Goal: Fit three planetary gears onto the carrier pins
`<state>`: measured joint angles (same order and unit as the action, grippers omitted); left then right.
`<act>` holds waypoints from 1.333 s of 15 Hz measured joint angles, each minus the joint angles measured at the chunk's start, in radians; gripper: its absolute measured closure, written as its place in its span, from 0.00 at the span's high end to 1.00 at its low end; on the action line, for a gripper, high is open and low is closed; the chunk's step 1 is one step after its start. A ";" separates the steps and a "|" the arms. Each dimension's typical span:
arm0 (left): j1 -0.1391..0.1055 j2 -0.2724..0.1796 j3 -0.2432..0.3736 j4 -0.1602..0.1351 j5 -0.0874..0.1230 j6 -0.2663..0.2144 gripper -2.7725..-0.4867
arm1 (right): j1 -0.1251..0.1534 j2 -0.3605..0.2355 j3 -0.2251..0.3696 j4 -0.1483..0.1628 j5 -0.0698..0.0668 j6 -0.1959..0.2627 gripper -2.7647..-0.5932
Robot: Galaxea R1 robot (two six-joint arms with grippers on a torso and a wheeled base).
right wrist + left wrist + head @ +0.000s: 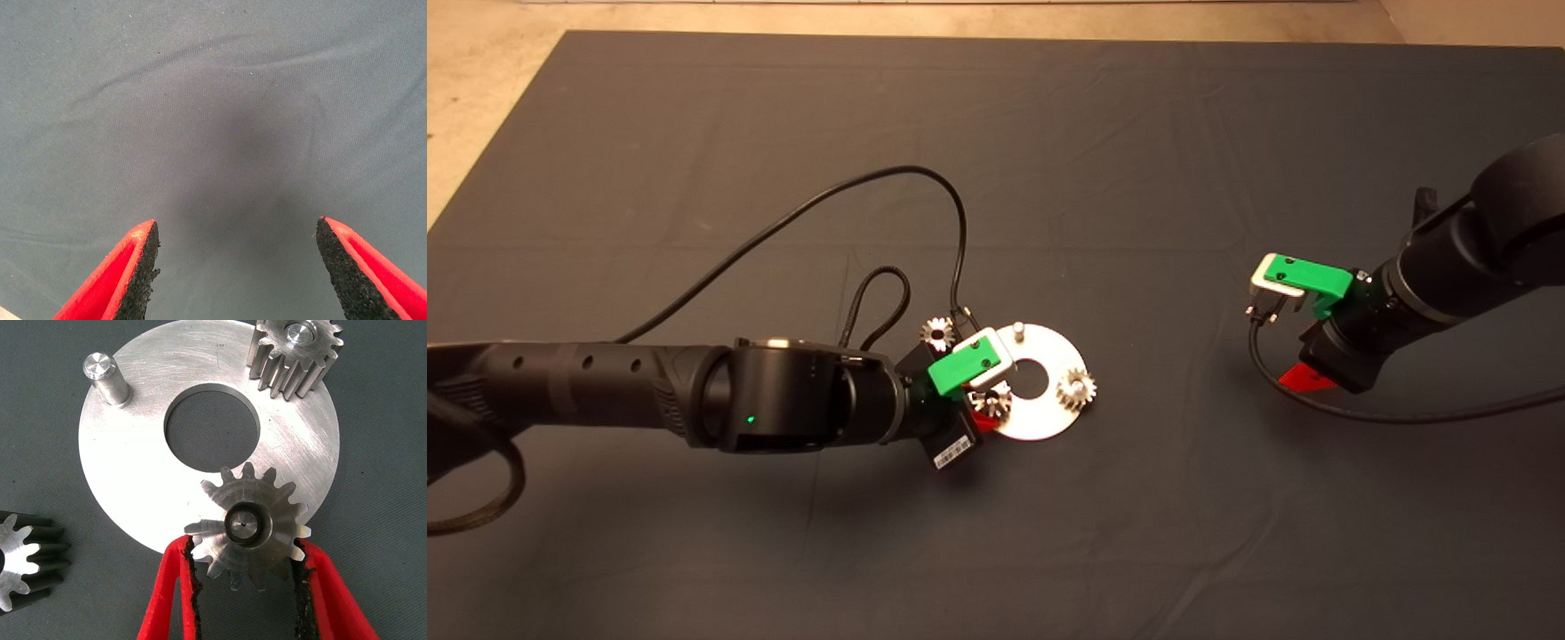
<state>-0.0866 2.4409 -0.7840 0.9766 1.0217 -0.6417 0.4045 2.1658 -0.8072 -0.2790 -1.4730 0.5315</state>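
Left tool (243,587) gripped gear 2 (248,523) on its pin; right tool (237,267) gaped empty. Risk: tilted release jamming gear.

There are three small gears. One gear (937,332) lies on the mat (694,133) at the upper left of the disc. One gear (1077,388) sits on a pin at the right side of the disc. One gear (252,523) sits on a pin between two red fingers (175,587). There is one round silver disc (1040,418) with one hole in the middle. It has three pins, and one pin (1016,332) is bare. There are two arms and two grippers.
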 joint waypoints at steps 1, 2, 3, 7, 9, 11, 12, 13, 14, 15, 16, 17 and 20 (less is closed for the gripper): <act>0.000 0.000 0.000 0.000 0.000 0.000 0.05 | 0.000 0.000 0.000 0.000 0.000 0.000 0.53; 0.000 0.000 0.000 0.000 0.000 0.000 0.05 | 0.000 0.000 0.000 0.000 0.000 0.000 0.53; 0.000 0.000 0.000 0.000 0.000 0.000 0.07 | 0.000 0.000 0.000 0.000 0.000 0.000 0.53; 0.000 0.000 0.000 0.000 0.000 0.000 0.13 | 0.000 0.000 0.000 0.000 0.000 0.000 0.53; 0.000 0.000 0.000 0.000 0.000 0.000 0.13 | 0.000 0.000 0.000 0.000 0.000 0.000 0.53; -0.002 0.000 0.000 0.000 -0.007 0.000 0.18 | 0.000 0.000 0.000 0.000 0.000 0.000 0.53; -0.005 -0.001 0.000 0.000 -0.010 0.000 0.18 | 0.000 0.000 0.000 0.000 0.000 0.000 0.53; -0.005 -0.001 0.000 0.000 -0.010 0.000 0.18 | 0.000 0.000 0.000 0.000 0.000 0.000 0.53; -0.005 -0.001 0.000 0.000 -0.010 0.000 0.18 | 0.000 0.000 0.000 0.000 0.000 0.000 0.53; -0.005 -0.001 0.000 0.000 -0.010 0.000 0.21 | 0.000 0.000 0.000 0.000 0.000 0.000 0.53; -0.005 -0.001 0.000 -0.001 -0.010 0.000 0.24 | 0.000 0.000 0.000 0.000 0.000 0.000 0.53; -0.005 0.000 0.000 -0.001 -0.010 0.000 0.24 | 0.000 0.000 0.000 0.000 0.000 0.000 0.53; -0.018 0.000 0.000 -0.055 -0.005 0.000 0.24 | 0.000 0.001 0.000 0.000 0.000 0.000 0.53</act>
<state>-0.1047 2.4409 -0.7840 0.9217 1.0170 -0.6413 0.4045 2.1664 -0.8072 -0.2789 -1.4726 0.5315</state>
